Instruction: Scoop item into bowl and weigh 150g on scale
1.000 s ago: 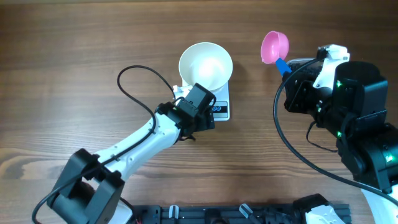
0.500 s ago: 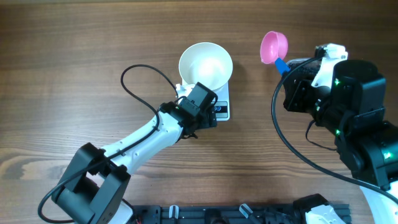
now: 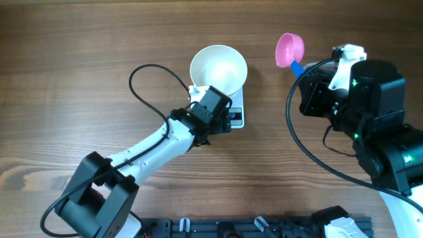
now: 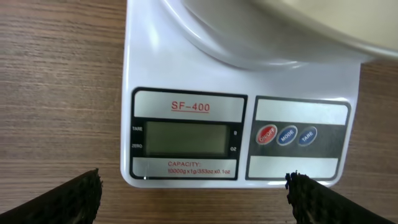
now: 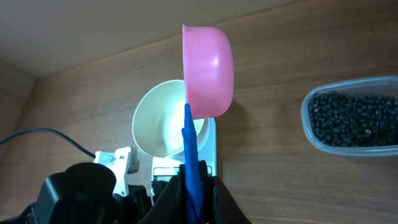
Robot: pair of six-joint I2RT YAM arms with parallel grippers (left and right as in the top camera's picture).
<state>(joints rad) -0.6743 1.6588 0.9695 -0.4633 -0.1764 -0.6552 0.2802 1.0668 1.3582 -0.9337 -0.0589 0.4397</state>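
**Progress:** early.
- The round white smooth bowl (image 3: 219, 69) sits on the small flat white rectangular digital scale (image 4: 242, 109), just ahead of the left claw (image 4: 193, 185). The bowl's inside is bare white, with no fill.
- The grey LCD display (image 4: 185, 138) shows no digits. My reading is that the scale is not yet switched on.
- The tiny round black beans (image 5: 354, 115) all lie in the clear rounded plastic tub (image 5: 309, 127). That is ahead and to the right of the right claw (image 5: 191, 198), well apart from the bowl.
- Left to do, by my judgement: wake the scale, scoop, tip into the bowl, and repeat up to the target weight.

**Pose:**
- The left arm reaches across the wooden surface (image 3: 79, 59), its wrist looking down at the scale's front edge. The left claw's fingers are spread wide, one either side of the display panel, holding nothing.
- The right claw is pinched tight on the pink plastic scoop with blue handle (image 5: 208, 71). The cup sits out beyond the claw and looks empty from overhead. It touches neither bowl nor tub.
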